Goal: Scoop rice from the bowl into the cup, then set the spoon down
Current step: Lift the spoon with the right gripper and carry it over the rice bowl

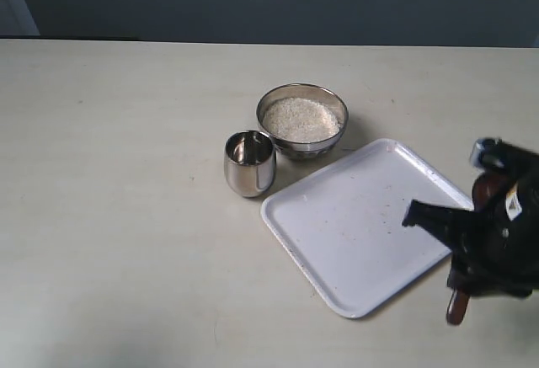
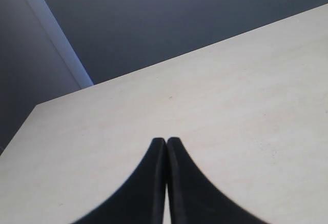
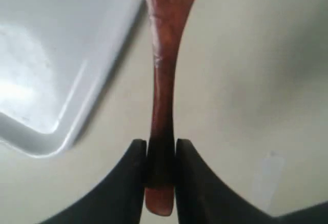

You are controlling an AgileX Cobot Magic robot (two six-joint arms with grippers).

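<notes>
The left end effector is seen with its fingers pressed together and nothing between them, above the bare counter. Near the middle, the cup is stood upright just beside the bowl, which is filled with rice. A white tray is laid to the right of both. Past its right edge, the spoon is clamped near its handle's end in the right end effector.
</notes>
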